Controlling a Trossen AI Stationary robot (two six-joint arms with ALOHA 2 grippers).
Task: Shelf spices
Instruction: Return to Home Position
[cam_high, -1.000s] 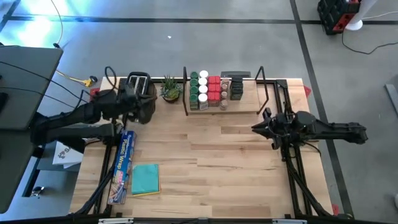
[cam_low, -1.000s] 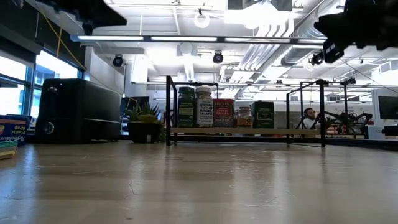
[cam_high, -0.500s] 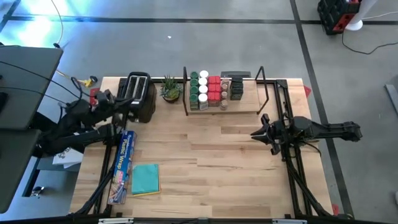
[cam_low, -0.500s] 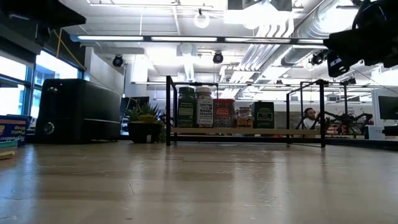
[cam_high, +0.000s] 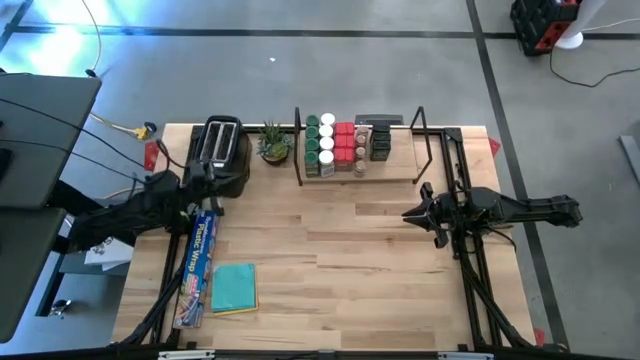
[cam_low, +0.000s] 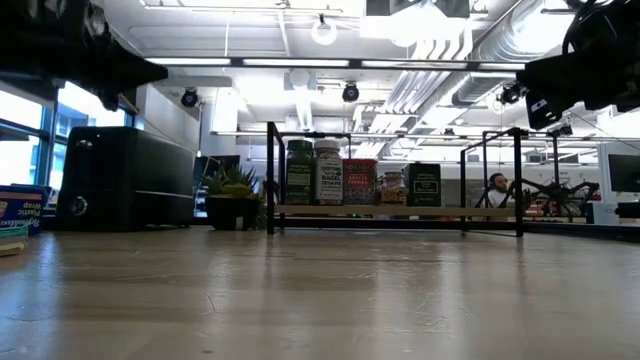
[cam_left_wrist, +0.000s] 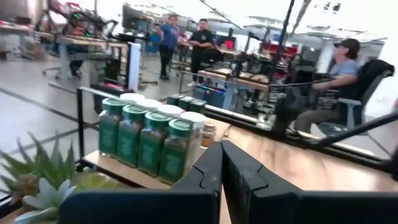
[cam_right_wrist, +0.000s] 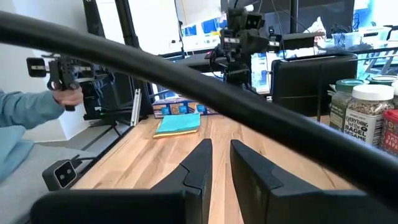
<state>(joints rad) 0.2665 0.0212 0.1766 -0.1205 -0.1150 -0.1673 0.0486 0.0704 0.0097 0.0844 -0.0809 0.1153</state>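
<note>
Every spice container in view, from the green-lidded and white-lidded jars to the red tins, dark rectangular tins and tiny clear jars (cam_high: 340, 145), stands packed in rows on the left part of the raised light-wood shelf with thin black metal frame ends (cam_high: 398, 172), at the far edge of the pale plank bench (cam_high: 350, 270). The shelf's right part is bare, and no container shows on the bench itself, so the shelving looks complete. I judge the step in hand to be the closing one, taking the arms to rest. The left hand (cam_left_wrist: 222, 148) is at the left of the bench, just near of the black toaster (cam_high: 222, 150) and over the far end of the long blue box of plastic wrap (cam_high: 198, 265). Its two dark fingers are pressed almost together with nothing between them. The right hand (cam_right_wrist: 217, 149) is at the right side, near of the shelf's right frame end and pointing left across the bench. Its fingers are a narrow gap apart and hold nothing. Both are well apart from the shelf. The next move probably calls only for each arm to fold toward its own base. The left arm should keep clear of the toaster and the small potted plant (cam_high: 273, 143), and nothing needs grasping.
</note>
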